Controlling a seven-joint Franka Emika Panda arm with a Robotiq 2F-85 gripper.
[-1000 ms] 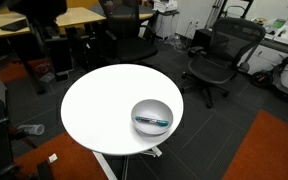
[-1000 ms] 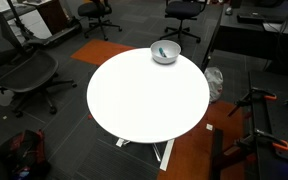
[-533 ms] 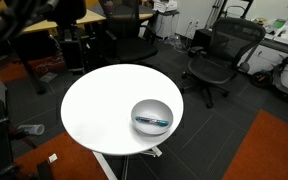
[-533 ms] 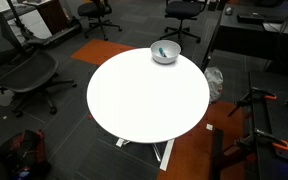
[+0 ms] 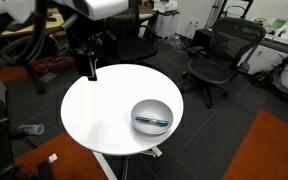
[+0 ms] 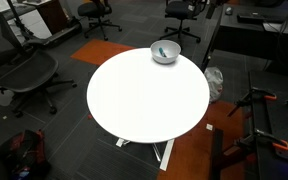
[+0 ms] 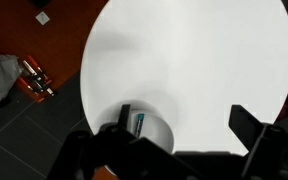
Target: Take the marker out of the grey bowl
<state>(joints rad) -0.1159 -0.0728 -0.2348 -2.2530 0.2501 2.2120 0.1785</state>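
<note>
The grey bowl stands near the edge of the white round table. The marker, dark with a teal section, lies inside it. Both also show in an exterior view, the bowl at the far rim with the marker in it. My gripper hangs above the table's far edge, well apart from the bowl. In the wrist view the gripper is open and empty. The bowl and marker sit by its left finger.
Black office chairs stand around the table, with another chair beside it. Desks line the back. Orange carpet lies beside the table. A red-and-dark object lies on the floor.
My arm has swung in from the upper left of an exterior view, and the gripper now hangs over the table's edge. The bowl and marker have not moved.
</note>
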